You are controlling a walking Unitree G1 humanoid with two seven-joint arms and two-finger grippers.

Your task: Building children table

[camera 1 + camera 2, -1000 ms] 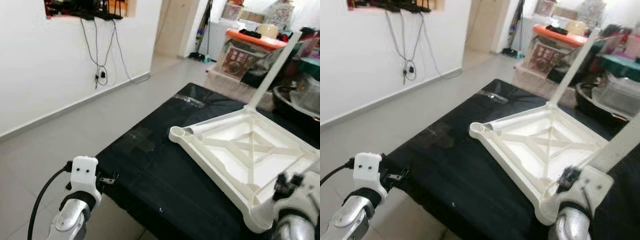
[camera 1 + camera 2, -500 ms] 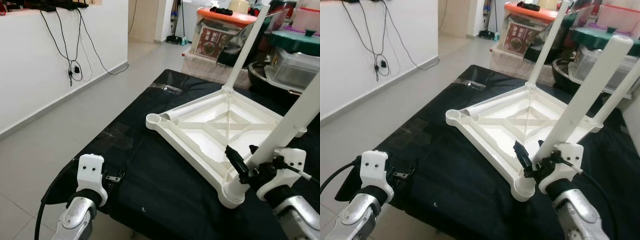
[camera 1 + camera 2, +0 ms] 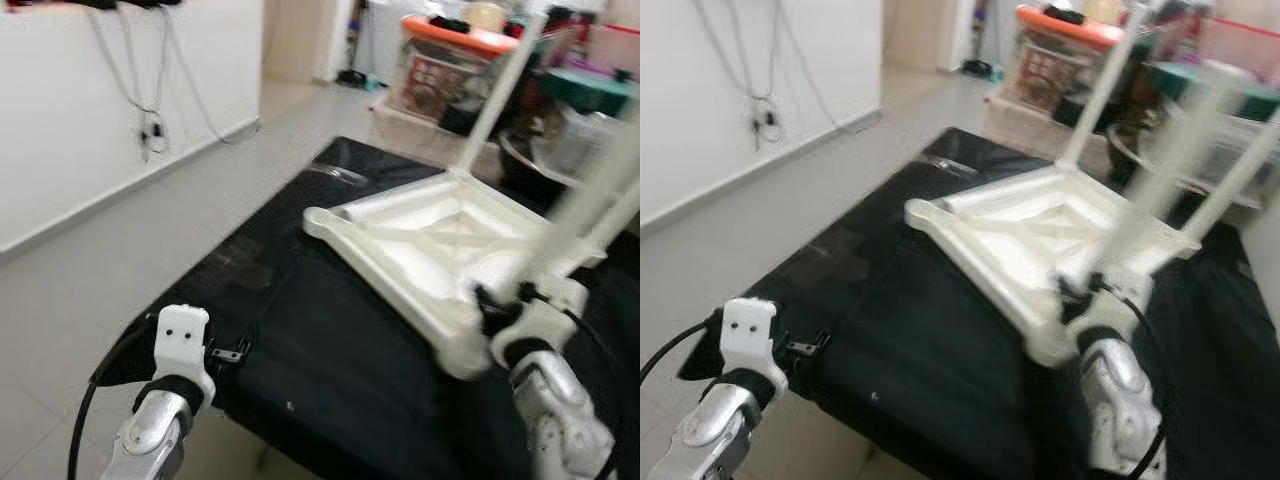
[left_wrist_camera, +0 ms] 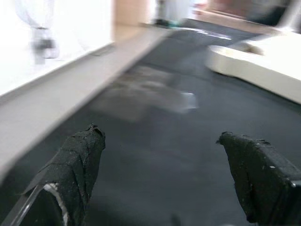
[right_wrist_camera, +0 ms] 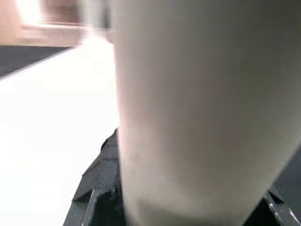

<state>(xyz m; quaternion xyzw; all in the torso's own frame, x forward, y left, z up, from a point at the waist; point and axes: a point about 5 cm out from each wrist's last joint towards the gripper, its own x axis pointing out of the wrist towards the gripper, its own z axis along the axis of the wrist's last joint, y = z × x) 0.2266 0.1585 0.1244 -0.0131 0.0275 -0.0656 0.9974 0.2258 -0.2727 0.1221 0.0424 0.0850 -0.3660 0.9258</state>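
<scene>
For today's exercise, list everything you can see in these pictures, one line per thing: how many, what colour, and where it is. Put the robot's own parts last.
Table top: one, white, upside down on the black surface, ribbed underside facing up.
Table legs: three can be made out, white, standing up from the top's corners; the near one is between the right gripper's fingers. Blurred.
Black surface: one, black, under the table top.
Storage box: one, clear with an orange lid, on the floor beyond the surface.
Cables: a few, dark, hanging down the white wall on the robot's left.
Left gripper: one, black fingers, open, over the black surface's near left edge.
Right gripper: one, black fingers, closed on the near leg at its base.
</scene>
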